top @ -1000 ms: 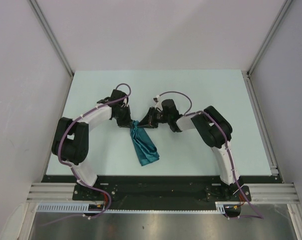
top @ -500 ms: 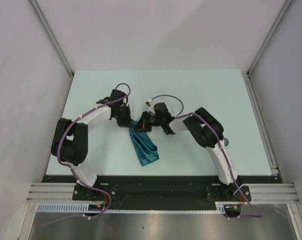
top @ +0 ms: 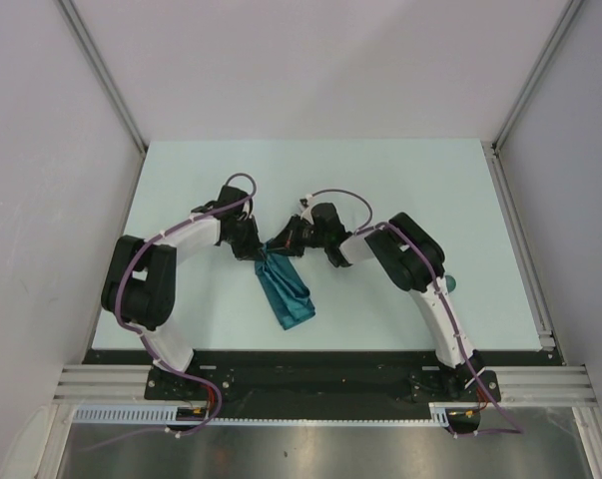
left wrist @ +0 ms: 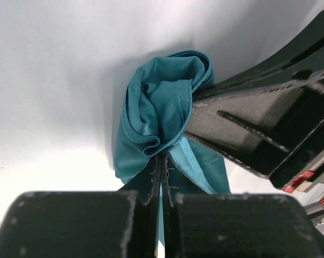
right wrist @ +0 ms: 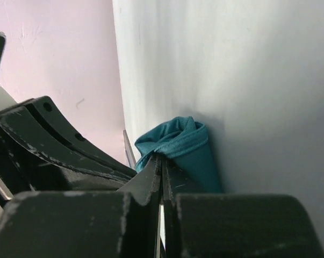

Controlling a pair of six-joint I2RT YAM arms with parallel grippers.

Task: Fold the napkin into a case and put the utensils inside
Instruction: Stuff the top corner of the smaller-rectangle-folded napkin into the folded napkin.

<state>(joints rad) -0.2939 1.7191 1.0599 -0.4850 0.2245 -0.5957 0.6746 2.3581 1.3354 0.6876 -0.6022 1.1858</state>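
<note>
**Two pinches on one soft end**

Top view: the napkin (top: 287,292) lies mid-frame on the worktop (top: 400,190), its upper end bunched.
Left wrist: the left fingers (left wrist: 153,183) are closed on a limp fold.
Right wrist: the right fingers (right wrist: 155,177) are likewise closed on its hem.
It looks light and floppy, so hems and corners should grip best.

White links (top: 186,235), black joints (top: 141,284), purple cables (top: 340,191), possibly scuffed tool fingers (left wrist: 70,226)

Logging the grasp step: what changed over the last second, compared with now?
The right gripper edged left onto the napkin's far end and closed on it, right beside the left gripper; the right arm's elbow swung left with it. The left gripper kept its pinch on that same end. The napkin's near end stayed where it lay on the table.
</note>
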